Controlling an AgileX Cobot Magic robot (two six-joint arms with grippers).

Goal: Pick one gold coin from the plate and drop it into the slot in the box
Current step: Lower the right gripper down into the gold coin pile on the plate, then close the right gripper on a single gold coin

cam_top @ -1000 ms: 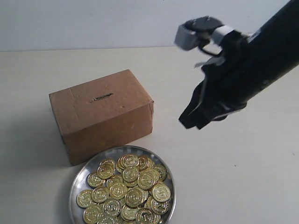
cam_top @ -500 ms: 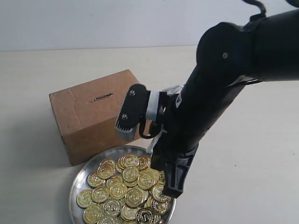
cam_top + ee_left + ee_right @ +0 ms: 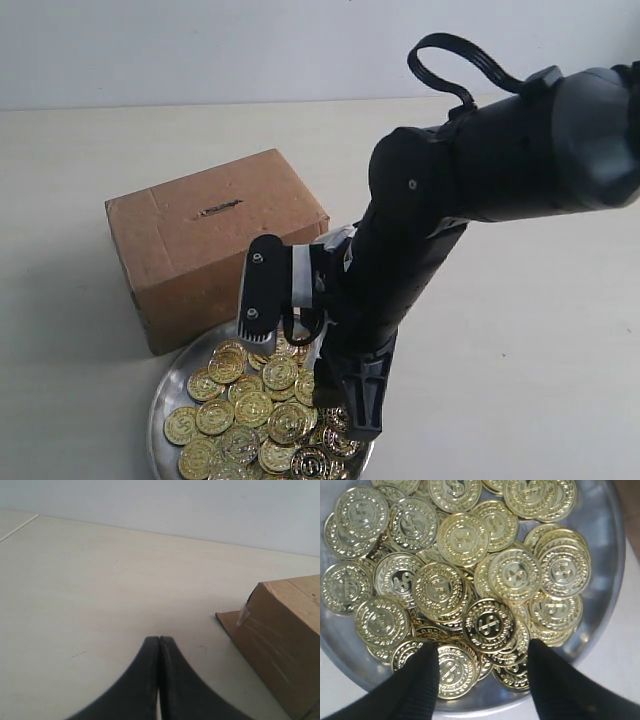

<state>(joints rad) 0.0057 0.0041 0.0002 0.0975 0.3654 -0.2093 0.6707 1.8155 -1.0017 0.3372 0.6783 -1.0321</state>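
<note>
Right gripper (image 3: 484, 649): fingers spread wide, nothing held, tips low over the round shiny silver metal plate (image 3: 616, 585). They straddle one embossed gold coin (image 3: 489, 625) lying on top of the coin heap (image 3: 445, 575); my read is it's lined up to pinch that one. Coins overlap, so a neighbour may lift with it. Brown rectangular cardboard box (image 3: 215, 245) sits just behind the plate, with the narrow dark slot (image 3: 218, 209) in its top face and nothing over it. Left gripper (image 3: 159, 647): fingers pressed together, empty, high over the pale table (image 3: 75, 580) beside the box end, out of the way.
</note>
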